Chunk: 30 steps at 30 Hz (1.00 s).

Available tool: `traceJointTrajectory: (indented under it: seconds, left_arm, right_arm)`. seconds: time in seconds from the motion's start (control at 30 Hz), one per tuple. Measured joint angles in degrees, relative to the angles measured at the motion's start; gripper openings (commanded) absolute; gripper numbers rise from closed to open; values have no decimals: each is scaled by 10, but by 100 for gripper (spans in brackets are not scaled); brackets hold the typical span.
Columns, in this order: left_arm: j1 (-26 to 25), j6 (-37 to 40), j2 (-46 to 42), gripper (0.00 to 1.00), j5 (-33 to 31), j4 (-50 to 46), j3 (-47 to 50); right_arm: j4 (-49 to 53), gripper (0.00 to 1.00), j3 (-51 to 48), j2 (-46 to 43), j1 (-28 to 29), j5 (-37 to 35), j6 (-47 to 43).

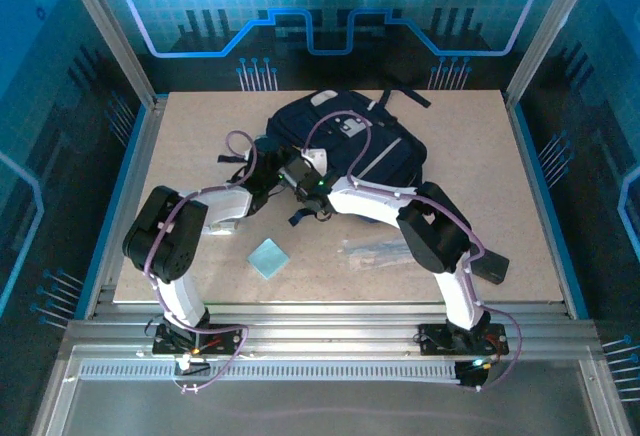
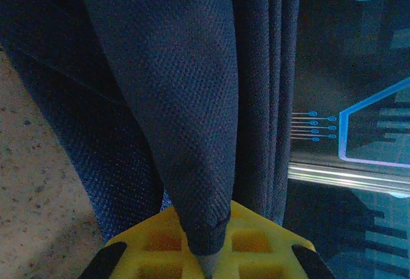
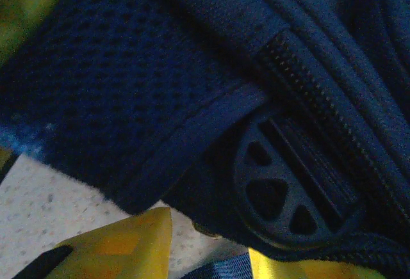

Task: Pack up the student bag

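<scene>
At the table's (image 1: pixel 520 216) middle, the left gripper (image 2: pixel 206 256) pinches the student bag's (image 1: pixel 350 146) fabric; the right gripper's (image 3: pixel 208 244) grip cannot be told.

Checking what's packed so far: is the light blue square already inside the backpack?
No, the light blue square lies on the table, apart from the backpack on its near side.

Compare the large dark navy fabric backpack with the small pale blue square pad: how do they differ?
The navy backpack is far bigger and bulky; the pale blue pad is small and low. The backpack is dark with grey stripes; the pad is one light colour. The backpack lies toward the far side; the pad lies nearer the arm bases. Both rest on the table.
</scene>
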<state>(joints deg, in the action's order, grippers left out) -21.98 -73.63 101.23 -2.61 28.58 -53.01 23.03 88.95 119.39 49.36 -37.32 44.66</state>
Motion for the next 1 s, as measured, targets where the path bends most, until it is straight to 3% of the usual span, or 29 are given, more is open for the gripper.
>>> traceJointTrajectory:
  seconds: [0.17, 0.37, 0.6, 1.0]
  left_arm:
    - [-4, 0, -10, 0, -4, 0, 0]
    - [-4, 0, -15, 0, -12, -1, 2]
    - [-3, 2, -15, 0, -2, -3, 3]
    - [8, 35, -7, 0, 40, -23, -29]
  right_arm:
    - [2, 22, 3, 0, -4, -16, 10]
    - [-50, 0, -23, -5, -22, 25, -4]
    - [-146, 0, -120, -71, -50, 118, -33]
    - [-176, 0, -186, -143, -117, 307, -87]
